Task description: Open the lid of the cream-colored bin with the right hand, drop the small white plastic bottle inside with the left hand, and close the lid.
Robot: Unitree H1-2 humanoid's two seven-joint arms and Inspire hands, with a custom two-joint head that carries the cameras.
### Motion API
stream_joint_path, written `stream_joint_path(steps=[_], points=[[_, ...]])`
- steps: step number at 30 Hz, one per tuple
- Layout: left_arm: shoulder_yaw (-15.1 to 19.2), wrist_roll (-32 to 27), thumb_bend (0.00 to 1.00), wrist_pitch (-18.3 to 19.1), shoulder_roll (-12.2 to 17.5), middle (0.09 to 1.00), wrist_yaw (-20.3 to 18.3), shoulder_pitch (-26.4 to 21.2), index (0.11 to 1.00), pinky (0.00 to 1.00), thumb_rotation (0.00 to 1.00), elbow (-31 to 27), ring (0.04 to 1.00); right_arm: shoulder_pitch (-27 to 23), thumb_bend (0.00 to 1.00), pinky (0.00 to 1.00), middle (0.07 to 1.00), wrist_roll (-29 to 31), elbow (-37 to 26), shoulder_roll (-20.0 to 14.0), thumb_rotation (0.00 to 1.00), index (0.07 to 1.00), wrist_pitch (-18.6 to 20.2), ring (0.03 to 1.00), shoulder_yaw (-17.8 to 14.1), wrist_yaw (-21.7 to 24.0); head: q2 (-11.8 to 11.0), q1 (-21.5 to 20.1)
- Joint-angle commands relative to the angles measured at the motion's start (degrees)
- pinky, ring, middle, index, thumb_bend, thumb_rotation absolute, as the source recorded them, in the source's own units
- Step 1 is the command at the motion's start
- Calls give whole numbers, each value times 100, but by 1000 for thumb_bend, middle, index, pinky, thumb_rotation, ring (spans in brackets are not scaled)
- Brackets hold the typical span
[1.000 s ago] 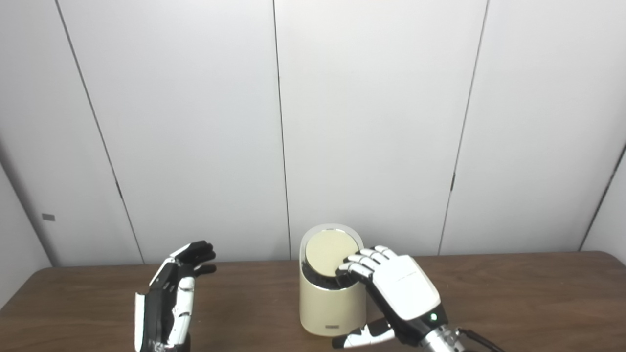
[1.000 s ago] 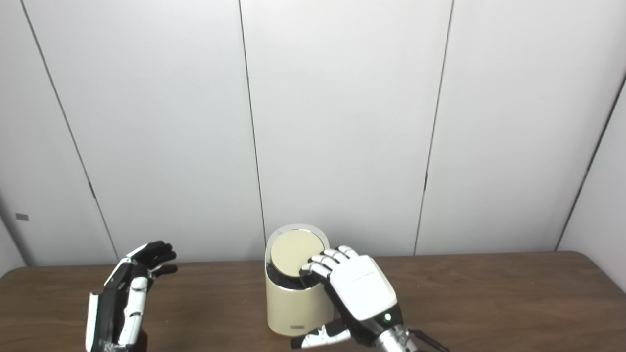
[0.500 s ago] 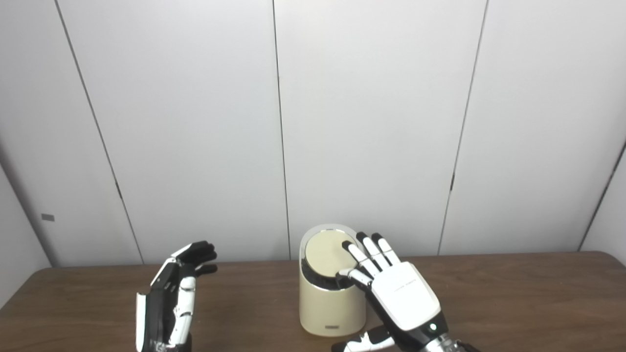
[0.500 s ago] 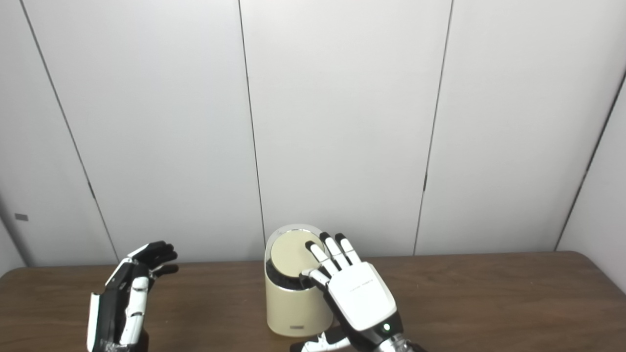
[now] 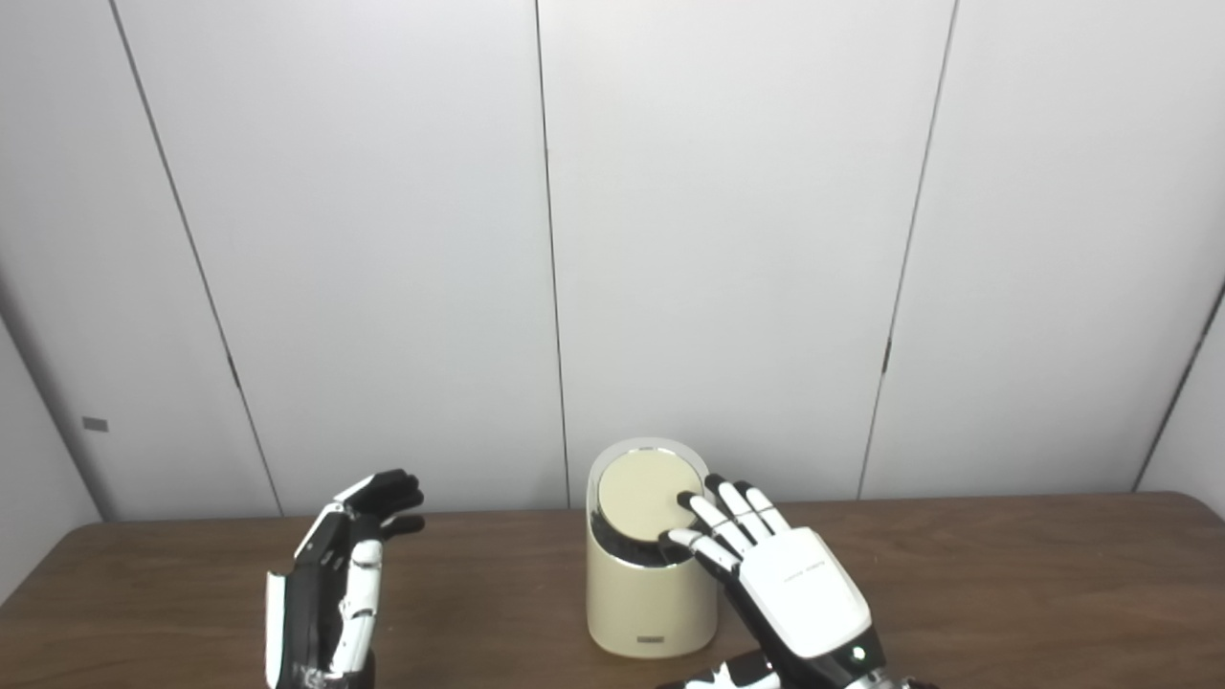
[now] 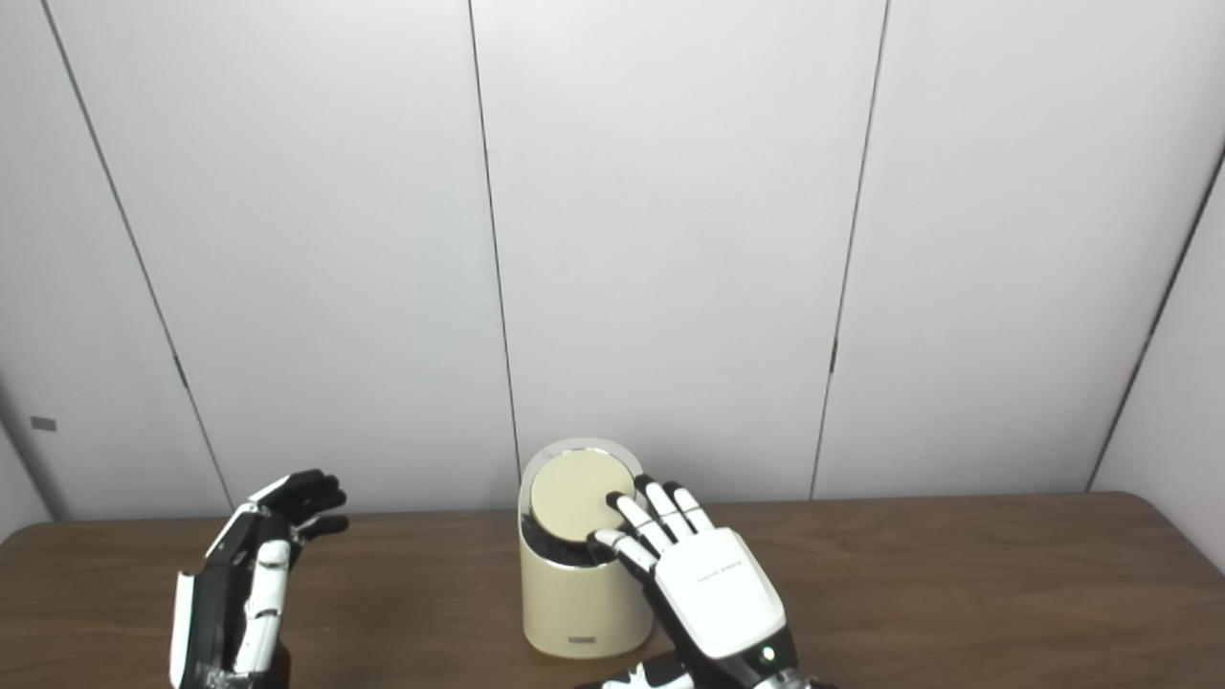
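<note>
Uncurled since a second ago, right hand (image 5: 790,574) spreads empty over the bin (image 5: 651,598) lid (image 5: 639,493); left hand (image 5: 335,584) waits open.

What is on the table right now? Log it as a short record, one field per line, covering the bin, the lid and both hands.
bin: cream-colored bin, upright on the brown table
lid: round lid tilted toward the camera, a dark gap below its front edge
right hand: right hand open, fingers spread, fingertips at the lid's right edge; contact cannot be told
left hand: left hand open, held upright left of the bin, apart from it
bottle: none visible in either view
</note>
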Motion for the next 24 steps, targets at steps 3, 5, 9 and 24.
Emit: stream_joint_path(steps=[3, 5, 9, 24], points=[[11, 83, 227, -159, 18, 711, 25, -224, 699, 632, 631, -107, 702, 14, 846, 938, 928, 200, -44, -4, 687, 839, -137, 986, -74, 134, -4, -10], [17, 90, 223, -161, 17, 710, 33, -227, 697, 630, 622, -99, 700, 24, 846, 938, 930, 257, -46, 13, 674, 857, -161, 988, -97, 141, -7, -13], [23, 122, 218, -190, 24, 709, 35, -242, 696, 628, 621, -50, 698, 26, 859, 908, 922, 378, 14, 38, 653, 827, -260, 975, -150, 45, -13, -18], [16, 139, 228, -302, 20, 711, 13, -314, 693, 632, 634, 115, 703, 92, 844, 769, 823, 1039, 638, 414, 552, 442, -1113, 865, -705, -1491, -99, -47]])
